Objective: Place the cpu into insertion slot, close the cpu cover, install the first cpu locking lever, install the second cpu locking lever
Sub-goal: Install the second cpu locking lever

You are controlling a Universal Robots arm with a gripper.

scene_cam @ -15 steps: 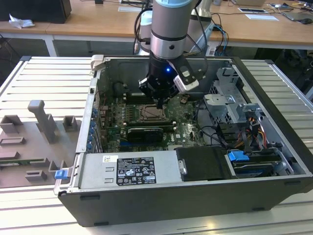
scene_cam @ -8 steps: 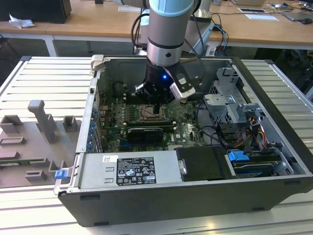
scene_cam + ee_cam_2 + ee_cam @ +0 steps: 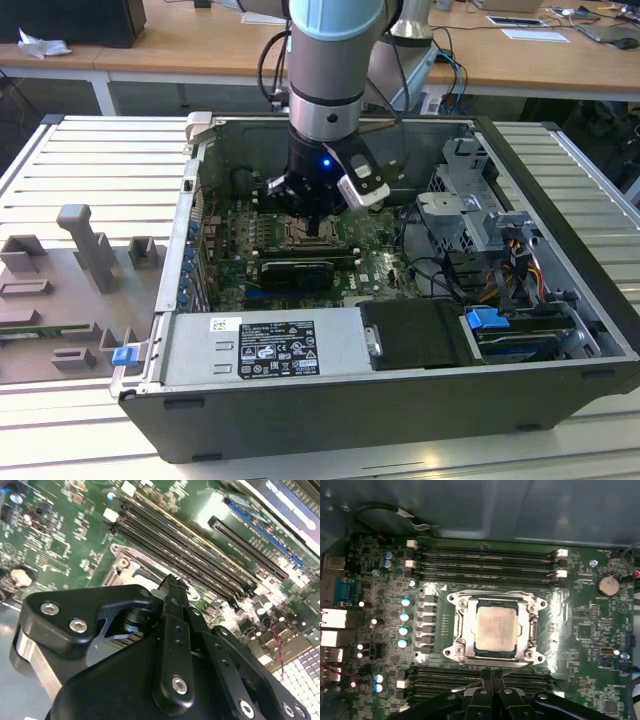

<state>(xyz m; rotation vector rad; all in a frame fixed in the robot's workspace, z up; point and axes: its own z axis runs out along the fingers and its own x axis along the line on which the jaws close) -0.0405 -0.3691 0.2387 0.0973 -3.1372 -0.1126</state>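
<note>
The chip (image 3: 495, 628) already sits flat inside the socket (image 3: 462, 630), in the middle of the green board (image 3: 580, 630), between the two groups of long memory slots (image 3: 485, 560). Its pale metal face looks up and its edges run along the socket sides, so it seems seated properly. The metal cover (image 3: 495, 597) lies down around the chip as a shiny frame, with the chip showing through its window; this keeps the chip from moving.

The gripper (image 3: 492, 684) hangs just beside the socket edge that faces the lower memory slots, near a thin wire lever (image 3: 517, 665) along that edge. Its fingers (image 3: 172, 592) are pressed together and hold nothing, probably so that the narrow tip can push a lever. In the exterior view the arm (image 3: 325, 110) reaches straight down into the open computer case (image 3: 400, 420), over the board's centre.
</note>
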